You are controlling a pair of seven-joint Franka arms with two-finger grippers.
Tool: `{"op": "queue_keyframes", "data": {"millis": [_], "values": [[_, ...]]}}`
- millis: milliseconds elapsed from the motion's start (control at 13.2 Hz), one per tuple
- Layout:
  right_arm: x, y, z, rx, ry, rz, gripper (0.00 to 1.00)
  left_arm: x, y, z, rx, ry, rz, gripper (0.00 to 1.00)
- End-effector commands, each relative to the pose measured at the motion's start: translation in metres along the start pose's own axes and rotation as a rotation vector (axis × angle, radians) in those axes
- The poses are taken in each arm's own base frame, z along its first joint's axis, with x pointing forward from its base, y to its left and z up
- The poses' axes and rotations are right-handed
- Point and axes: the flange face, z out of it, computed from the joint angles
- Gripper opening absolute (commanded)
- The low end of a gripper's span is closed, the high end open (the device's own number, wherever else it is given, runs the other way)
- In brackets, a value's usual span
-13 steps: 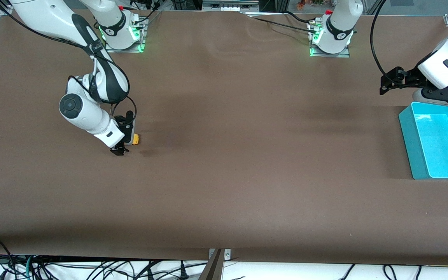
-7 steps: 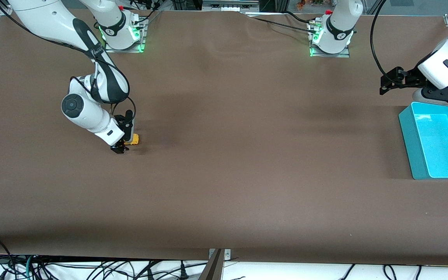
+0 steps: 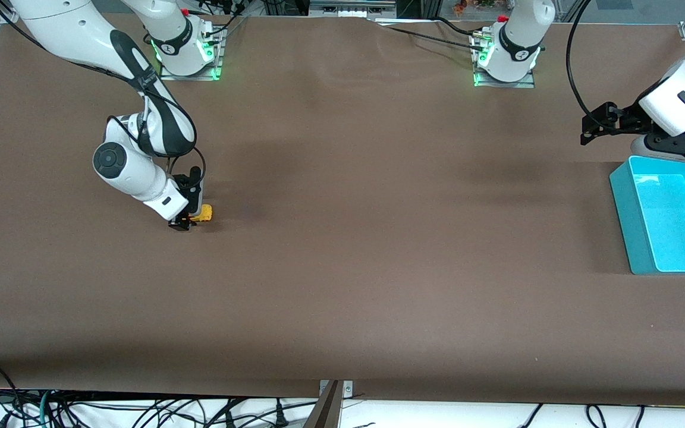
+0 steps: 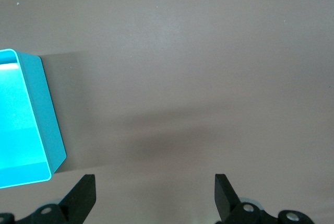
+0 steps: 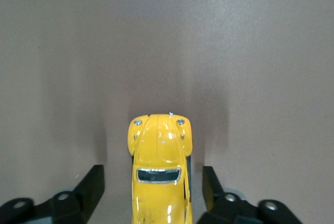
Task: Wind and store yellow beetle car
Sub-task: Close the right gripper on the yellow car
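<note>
The yellow beetle car (image 3: 204, 213) (image 5: 159, 166) stands on the brown table toward the right arm's end. My right gripper (image 3: 187, 221) (image 5: 153, 188) is down at the table with the car's rear half between its fingers (image 5: 93, 185). The jaws are open, with a narrow gap showing on each side of the car. My left gripper (image 4: 155, 192) (image 3: 678, 144) waits open and empty at the left arm's end of the table, beside the teal bin (image 3: 621, 196) (image 4: 49, 119).
The teal bin is open-topped and empty, with bare brown table all around it. Cables hang past the table edge nearest the front camera.
My right gripper has shifted slightly along the car and its fingers have drawn closer around it. The car has stayed in place. The left arm has not moved.
</note>
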Motion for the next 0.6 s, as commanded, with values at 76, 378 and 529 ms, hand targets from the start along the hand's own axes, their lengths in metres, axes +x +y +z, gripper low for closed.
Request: {"op": "queue_keyframes", "data": {"millis": [76, 378, 529], "values": [[-0.0068, -0.0071, -0.0060, -0.017, 0.002, -0.013, 0.60, 0.0002, -0.0021, -0.0062, -0.009, -0.003, 0.012, 1.00], [-0.0067, -0.0072, -0.0080, -0.020, 0.001, -0.015, 0.41, 0.0002, -0.0021, -0.0062, -0.009, -0.003, 0.012, 1.00], [-0.0067, -0.0074, -0.0091, -0.021, 0.001, -0.015, 0.35, 0.0002, -0.0021, -0.0062, -0.009, -0.003, 0.012, 1.00]]}}
